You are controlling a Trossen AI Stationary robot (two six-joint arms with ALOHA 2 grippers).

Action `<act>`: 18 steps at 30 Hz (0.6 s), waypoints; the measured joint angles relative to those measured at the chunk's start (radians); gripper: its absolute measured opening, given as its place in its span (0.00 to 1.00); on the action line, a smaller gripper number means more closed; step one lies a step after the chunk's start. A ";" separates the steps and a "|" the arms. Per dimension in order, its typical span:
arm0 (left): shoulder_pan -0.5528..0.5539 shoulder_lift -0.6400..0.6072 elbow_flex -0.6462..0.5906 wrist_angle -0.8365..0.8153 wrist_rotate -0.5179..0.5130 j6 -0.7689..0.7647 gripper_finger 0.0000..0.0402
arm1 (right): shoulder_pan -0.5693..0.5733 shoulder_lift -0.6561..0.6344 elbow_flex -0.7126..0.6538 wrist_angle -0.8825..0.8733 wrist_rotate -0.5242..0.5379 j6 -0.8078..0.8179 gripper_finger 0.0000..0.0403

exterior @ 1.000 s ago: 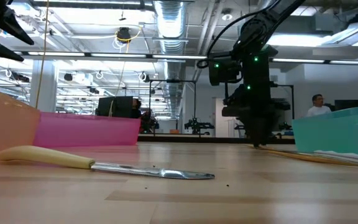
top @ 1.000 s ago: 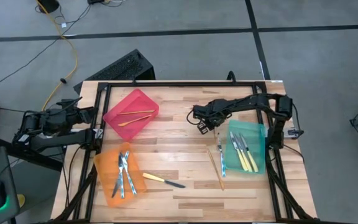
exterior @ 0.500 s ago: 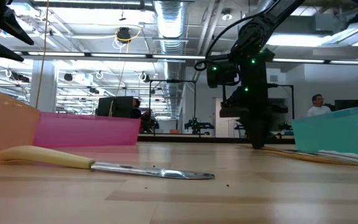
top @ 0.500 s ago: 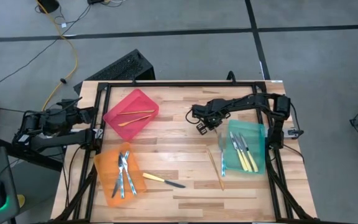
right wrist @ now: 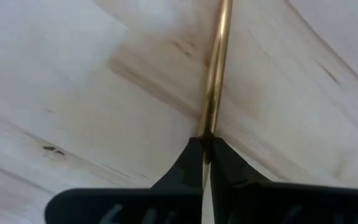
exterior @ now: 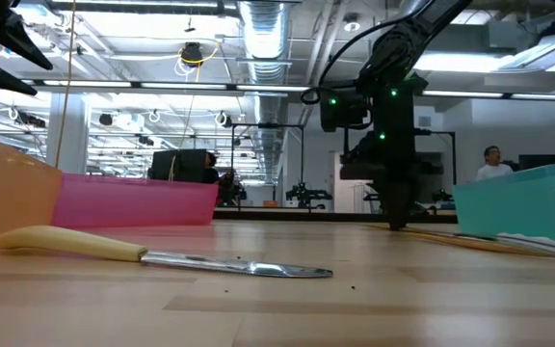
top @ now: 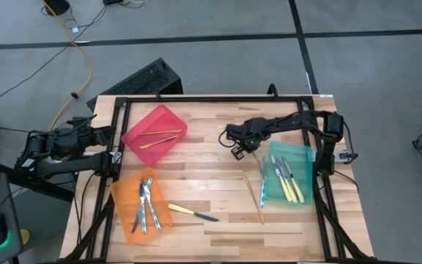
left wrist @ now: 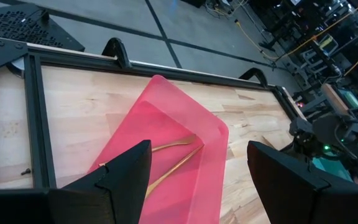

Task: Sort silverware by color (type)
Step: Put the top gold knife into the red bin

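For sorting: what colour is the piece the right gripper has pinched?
Gold piece, clearest in the right wrist view.

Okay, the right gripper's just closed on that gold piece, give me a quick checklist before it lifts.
1. Right gripper shut on the gold piece: ok, fingers pinch its end.
2. Piece centred between the fingers: ok.
3. Piece clear of the green bin: cannot tell; the arm hides that end from above.
4. Red bin has room; two gold pieces lie inside: ok.
5. Left gripper open, parked at the table's left edge, out of the path: ok.
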 joint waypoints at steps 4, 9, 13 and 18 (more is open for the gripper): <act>0.000 0.000 0.000 0.000 0.000 0.000 0.61 | 0.005 0.000 0.002 0.057 0.001 -0.020 0.03; 0.000 0.000 0.000 0.000 0.000 0.000 0.61 | 0.011 -0.001 0.001 0.128 0.024 -0.044 0.03; 0.000 0.000 0.000 0.000 -0.001 0.000 0.61 | 0.013 -0.004 0.002 0.211 0.023 -0.061 0.03; 0.000 0.000 0.000 0.000 -0.001 0.000 0.61 | 0.018 -0.003 0.003 0.351 0.014 -0.087 0.01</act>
